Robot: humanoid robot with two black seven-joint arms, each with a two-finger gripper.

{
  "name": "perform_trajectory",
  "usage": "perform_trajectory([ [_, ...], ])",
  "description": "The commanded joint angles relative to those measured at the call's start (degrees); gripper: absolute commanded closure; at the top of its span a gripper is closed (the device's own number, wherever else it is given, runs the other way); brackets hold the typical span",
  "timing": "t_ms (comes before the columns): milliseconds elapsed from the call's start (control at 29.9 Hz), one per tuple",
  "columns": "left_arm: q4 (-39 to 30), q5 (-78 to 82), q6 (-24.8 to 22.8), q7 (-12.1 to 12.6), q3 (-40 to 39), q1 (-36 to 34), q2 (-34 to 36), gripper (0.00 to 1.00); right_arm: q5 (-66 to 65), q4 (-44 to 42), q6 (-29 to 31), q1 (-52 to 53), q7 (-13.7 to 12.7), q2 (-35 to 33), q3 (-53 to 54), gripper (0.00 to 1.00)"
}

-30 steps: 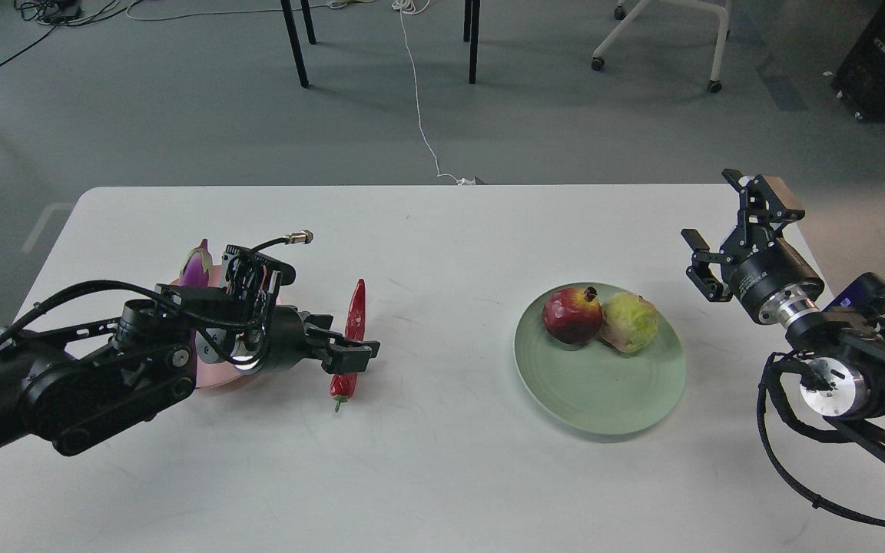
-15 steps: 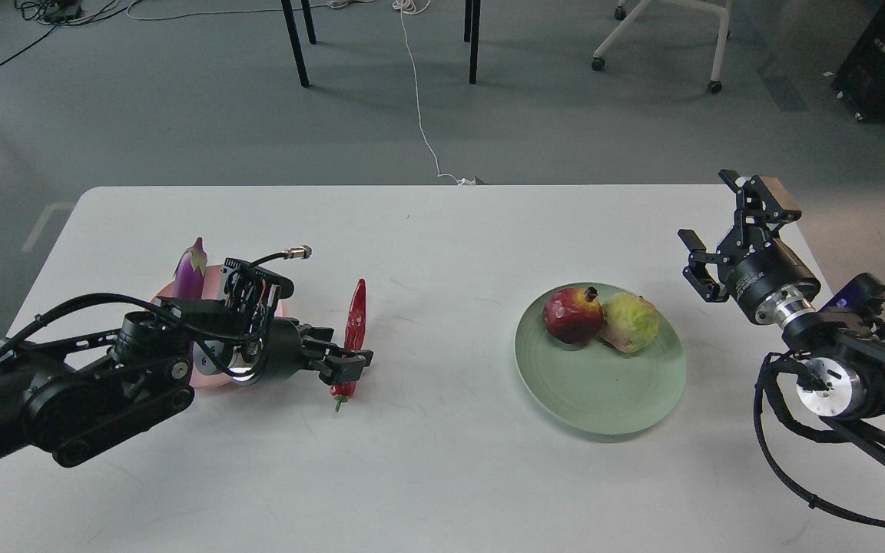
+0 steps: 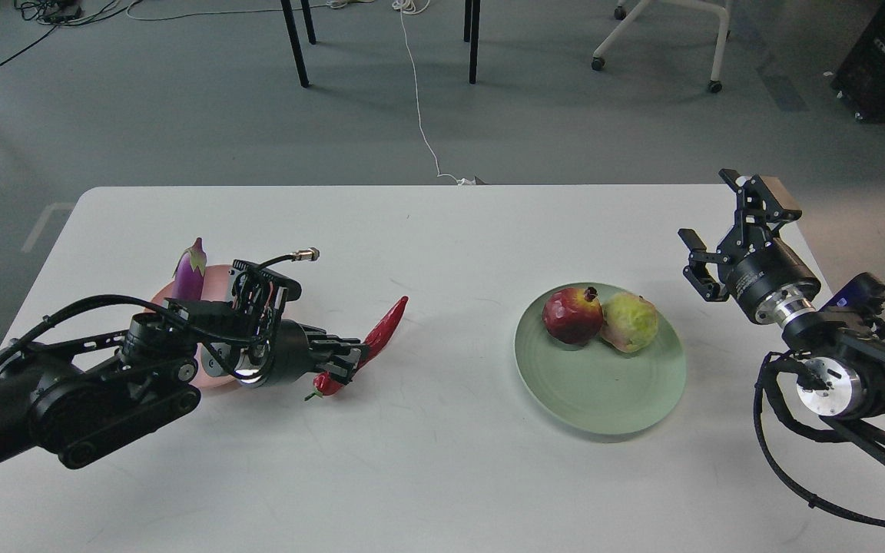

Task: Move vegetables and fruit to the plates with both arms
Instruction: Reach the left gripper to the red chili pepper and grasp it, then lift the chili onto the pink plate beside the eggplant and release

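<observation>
Fingers of the left gripper [image 3: 349,359] clamp the chili [image 3: 369,344] near its stem end.

Half a second ago the chili lay straight on the table [image 3: 442,476]; now it tilts, red tip up and to the right, but the lift has not yet begun. The eggplant [image 3: 190,270] already rests on the pink plate [image 3: 221,278] just behind the left wrist, where the chili probably goes next. Pomegranate [image 3: 571,315] and yellow-green fruit [image 3: 630,322] sit touching on the green plate [image 3: 604,392]. The right gripper [image 3: 719,226] hovers spread and empty, unmoved, well right of that plate.
</observation>
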Motion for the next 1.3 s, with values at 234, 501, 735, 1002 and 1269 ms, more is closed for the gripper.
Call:
perform_trajectory([
  [234, -0.2, 0.1, 0.2, 0.0, -0.2, -0.2, 0.2, 0.93, 0.0, 0.0, -0.1, 0.0, 0.0, 0.1, 0.5, 0.02],
  [501, -1.4, -1.1, 0.0, -0.7, -0.9, -5.6, 3.8, 0.93, 0.0, 0.0, 0.0, 0.0, 0.0, 0.1, 0.5, 0.02],
  [735, -1.4, -12.7, -1.2, -0.7, -0.6, -7.8, 13.0, 0.90, 0.0, 0.0, 0.0, 0.0, 0.0, 0.1, 0.5, 0.02],
  [1002, -1.4, -14.8, -1.4, -0.6, 0.1, -5.7, 18.3, 0.61, 0.0, 0.1, 0.0, 0.0, 0.0, 0.1, 0.5, 0.02],
  [1269, -1.4, -16.2, -1.4, -0.6, -0.6, -5.4, 19.1, 0.07, 0.0, 0.0, 0.0, 0.0, 0.0, 0.1, 0.4, 0.02],
])
